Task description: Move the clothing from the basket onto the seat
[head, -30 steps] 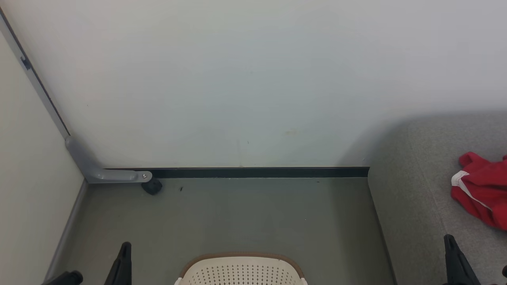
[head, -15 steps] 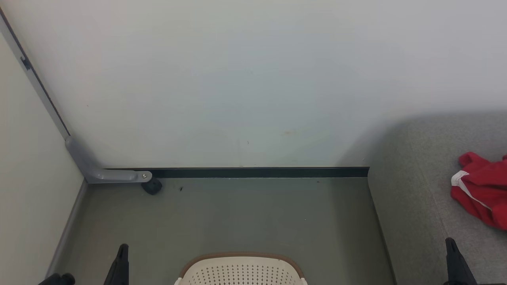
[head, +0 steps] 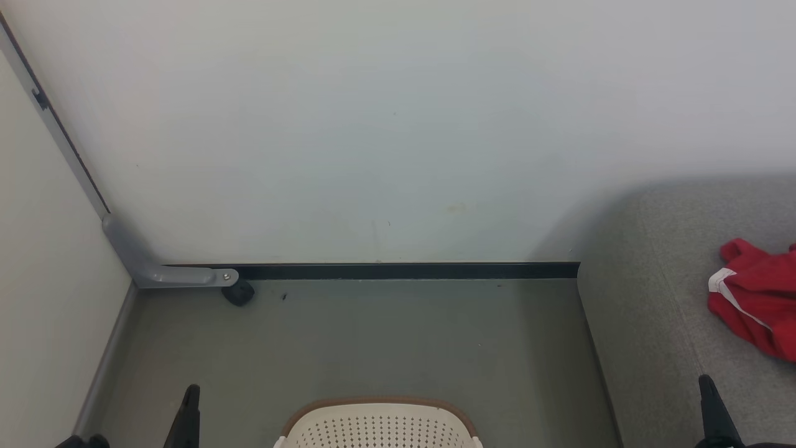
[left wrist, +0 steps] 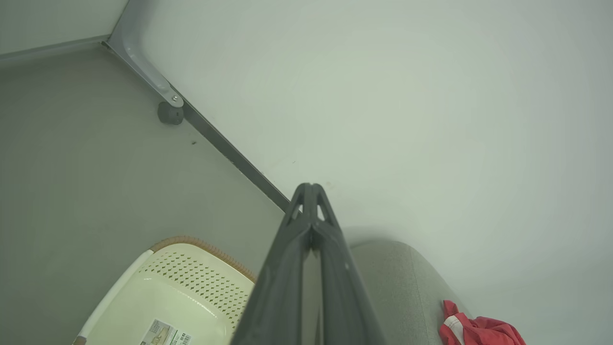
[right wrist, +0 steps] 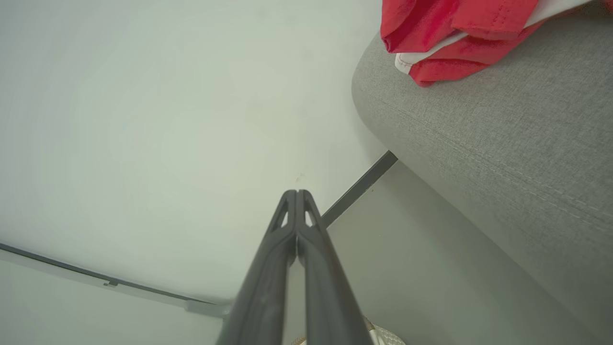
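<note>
Flanking basket [head: 379, 426], tips up | L fingers [left wrist: 282, 287] together, empty | R fingers [right wrist: 268, 287] together, empty | clothing [head: 755, 305] on seat [head: 653, 323]

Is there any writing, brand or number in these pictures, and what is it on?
Sticker inside the basket: it carries small print and what looks like a barcode, all too small and blurred to read.
No other writing can be made out.
</note>
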You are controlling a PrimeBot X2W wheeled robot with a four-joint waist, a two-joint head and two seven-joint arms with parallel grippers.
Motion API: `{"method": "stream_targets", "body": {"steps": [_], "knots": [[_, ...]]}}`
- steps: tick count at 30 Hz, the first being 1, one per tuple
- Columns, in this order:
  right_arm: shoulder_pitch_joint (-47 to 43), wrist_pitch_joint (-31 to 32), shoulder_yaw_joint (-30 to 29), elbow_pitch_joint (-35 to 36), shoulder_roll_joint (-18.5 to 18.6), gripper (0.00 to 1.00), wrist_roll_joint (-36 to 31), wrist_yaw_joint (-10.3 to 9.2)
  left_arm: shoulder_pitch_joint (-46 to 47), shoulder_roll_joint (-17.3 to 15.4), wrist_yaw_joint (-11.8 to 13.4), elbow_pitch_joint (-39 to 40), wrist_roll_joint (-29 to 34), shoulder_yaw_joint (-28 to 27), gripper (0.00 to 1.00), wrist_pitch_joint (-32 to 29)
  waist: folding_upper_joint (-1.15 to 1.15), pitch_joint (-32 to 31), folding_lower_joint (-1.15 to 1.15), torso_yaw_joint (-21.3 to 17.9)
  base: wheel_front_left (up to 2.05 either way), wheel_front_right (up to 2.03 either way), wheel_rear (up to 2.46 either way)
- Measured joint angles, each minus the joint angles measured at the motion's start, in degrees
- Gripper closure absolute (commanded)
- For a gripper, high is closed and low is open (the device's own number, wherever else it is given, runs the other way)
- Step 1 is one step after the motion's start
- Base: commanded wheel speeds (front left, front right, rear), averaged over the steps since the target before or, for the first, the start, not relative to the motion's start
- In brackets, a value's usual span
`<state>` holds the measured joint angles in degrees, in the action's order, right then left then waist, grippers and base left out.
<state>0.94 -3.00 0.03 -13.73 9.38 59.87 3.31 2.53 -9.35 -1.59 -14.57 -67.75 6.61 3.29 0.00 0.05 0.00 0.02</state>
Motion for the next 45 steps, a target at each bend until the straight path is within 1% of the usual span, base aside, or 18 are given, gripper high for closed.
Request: {"method": "stream_targets", "body": {"steps": [4, 7, 16, 21, 24, 27, 29, 33, 40, 41, 45], "knots": [[0.77, 0.92, -0.73, -0.3, -0.49, 1.0, 2.9, 0.24, 0.34, 0.55, -0.51, -0.18, -1.29, -0.94, 1.0, -0.78, 0.0, 0.01, 0.0, 0.0, 0.0, 0.0, 0.0], [0.96, 1.51, -1.21, -0.46, -1.02, 1.0, 4.97, 0.32, 0.51, 0.97, -0.87, -0.31, -3.54, -1.65, 1.0, -1.26, 0.0, 0.01, 0.0, 0.0, 0.0, 0.0, 0.0], [1.16, 3.15, -2.72, -1.31, -2.31, 1.0, 10.83, 1.25, 0.54, 2.34, -1.97, -0.91, -7.93, -3.81, 1.0, -3.2, 0.0, 0.02, 0.0, -0.01, 0.0, 0.0, 0.0], [1.85, 4.15, -3.54, -1.64, -3.15, 1.0, 14.22, 1.32, 0.57, 2.91, -2.47, -1.2, -10.77, -4.99, 1.0, -4.31, 0.0, 0.03, 0.0, -0.01, 0.0, 0.0, 0.0], [2.17, 5.0, -4.03, -1.72, -3.5, 1.0, 16.47, 1.81, 0.6, 3.44, -2.54, -1.32, -11.8, -5.77, 1.0, -4.81, 0.0, 0.03, 0.0, -0.01, 0.0, 0.0, 0.0], [2.17, 5.42, -4.41, -1.96, -3.81, 1.0, 17.61, 1.82, 0.66, 3.68, -3.02, -1.45, -13.06, -6.24, 1.0, -5.32, 0.0, 0.03, 0.0, -0.01, 0.0, 0.0, 0.0], [2.2, 6.0, -4.91, -2.19, -4.19, 1.0, 19.85, 2.09, 0.83, 4.2, -3.05, -1.56, -14.88, -6.84, 1.0, -5.95, 0.0, 0.03, 0.0, -0.01, 0.0, 0.0, 0.0], [2.45, 7.02, -5.71, -2.6, -5.04, 1.0, 23.2, 2.5, 0.92, 4.76, -4.03, -1.76, -17.48, -8.17, 1.0, -6.99, 0.0, 0.04, 0.0, -0.01, 0.0, 0.0, 0.0], [3.3, 8.45, -6.92, -3.2, -6.0, 1.0, 27.88, 3.07, 1.17, 5.91, -4.6, -2.04, -21.16, -9.82, 1.0, -8.26, 0.0, 0.05, 0.0, -0.02, 0.0, 0.0, 0.0], [3.3, 8.56, -7.09, -3.26, -6.15, 1.0, 28.4, 3.09, 1.22, 6.03, -5.0, -2.12, -21.61, -10.06, 1.0, -8.34, 0.0, 0.05, 0.0, -0.02, 0.0, 0.0, 0.0], [3.33, 9.13, -7.69, -3.48, -6.81, 1.0, 31.25, 3.26, 1.75, 6.54, -5.05, -2.3, -23.1, -11.01, 1.0, -9.33, 0.0, 0.05, 0.0, -0.02, 0.0, 0.0, 0.0]]}}
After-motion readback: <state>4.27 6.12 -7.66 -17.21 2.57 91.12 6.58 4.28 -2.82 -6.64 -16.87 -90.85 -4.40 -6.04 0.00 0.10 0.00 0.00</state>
